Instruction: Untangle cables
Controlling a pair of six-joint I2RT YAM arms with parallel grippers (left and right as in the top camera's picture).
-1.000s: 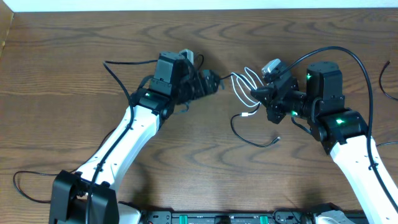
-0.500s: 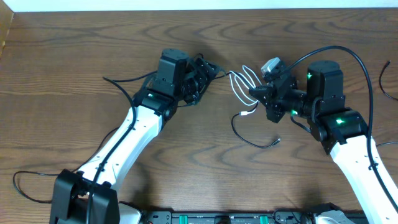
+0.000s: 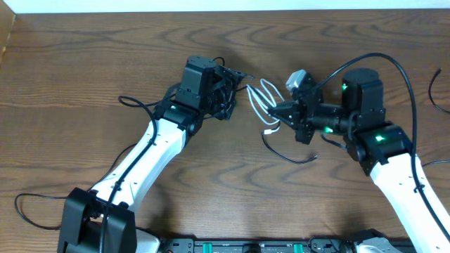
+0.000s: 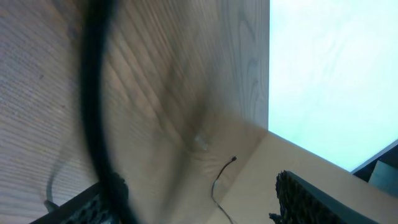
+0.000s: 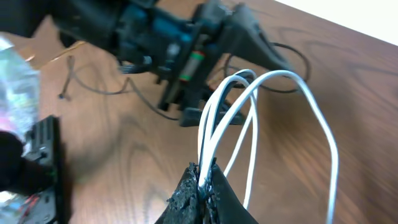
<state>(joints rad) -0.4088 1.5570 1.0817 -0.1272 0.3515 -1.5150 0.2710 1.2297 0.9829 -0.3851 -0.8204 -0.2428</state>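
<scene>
Since the earlier frame, the right arm has carried its load toward the table's centre, and the left arm has turned its wrist toward the far edge; the gap between the two pincers is now narrower.

Right pincer (image 5: 202,184): jaws closed tight on the white cable (image 3: 263,95), whose loops are bunched at the fingertips and held up off the table (image 3: 105,42), near the middle of its far half.

Left pincer (image 3: 235,93): jaws stand wide apart in the wrist view, with nothing seen between them. A blurred black cord crosses close to the lens; whether it is a task cable or the arm's own wire cannot be told.

Black cable (image 3: 285,153): lies flat on the table, curving from just below the white cable's hanging plug toward the near edge. Whether the two touch or cross there is not resolvable.

Outlying black cables (image 3: 28,207): separate strands lie near the left near corner and at the right edge, well apart from the centre.

Progress, as judged: partly done. The white cable is lifted but coiled, not laid out straight; the central black cable sits close beside it. Separating these and spreading each remains.
</scene>
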